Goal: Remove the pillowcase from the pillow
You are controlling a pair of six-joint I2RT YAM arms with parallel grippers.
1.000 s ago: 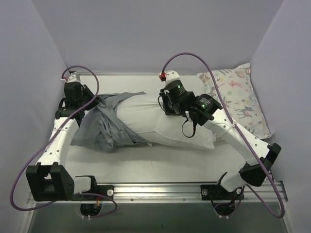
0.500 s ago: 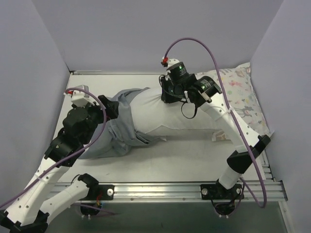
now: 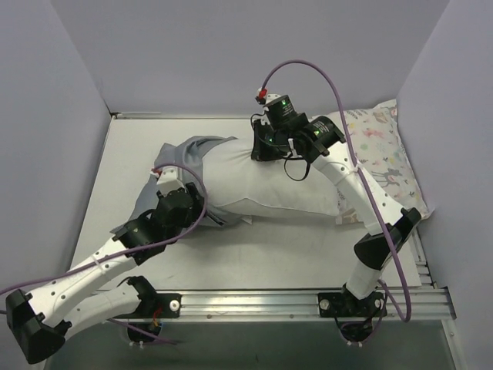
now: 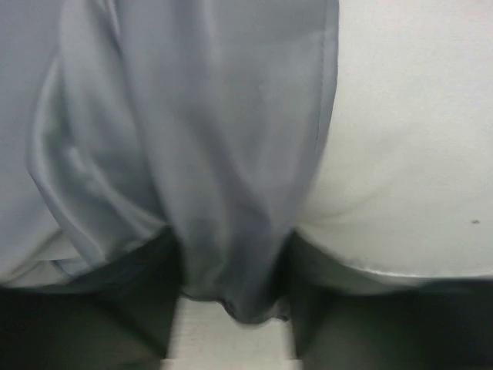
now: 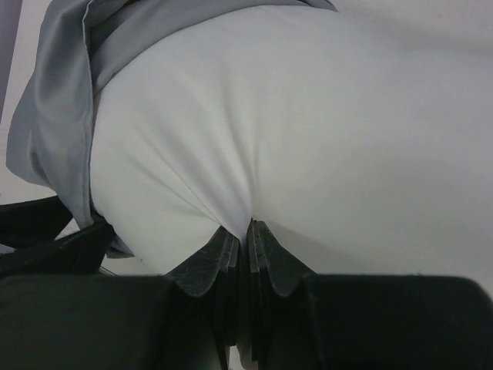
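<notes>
The white pillow (image 3: 277,185) lies across the middle of the table. The grey pillowcase (image 3: 185,162) is bunched over its left end only. My right gripper (image 3: 256,150) is at the pillow's far edge, shut on a pinch of the white pillow fabric (image 5: 269,116); its fingers (image 5: 248,227) meet on the fold. My left gripper (image 3: 204,214) is at the near left corner. In the left wrist view its jaws (image 4: 235,308) stand apart, with a hanging fold of grey pillowcase (image 4: 200,139) between them and the bare pillow (image 4: 408,154) to the right.
A smaller white pillow printed with pastel animals (image 3: 381,154) lies at the back right, beside the right arm. Lilac walls close in the left, back and right sides. The metal rail (image 3: 246,301) runs along the near edge.
My left arm has swung from the far left round to the pillow's near left corner. The pillowcase, stretched out leftward before, now sits bunched on the pillow's end. My right gripper moved back slightly.
</notes>
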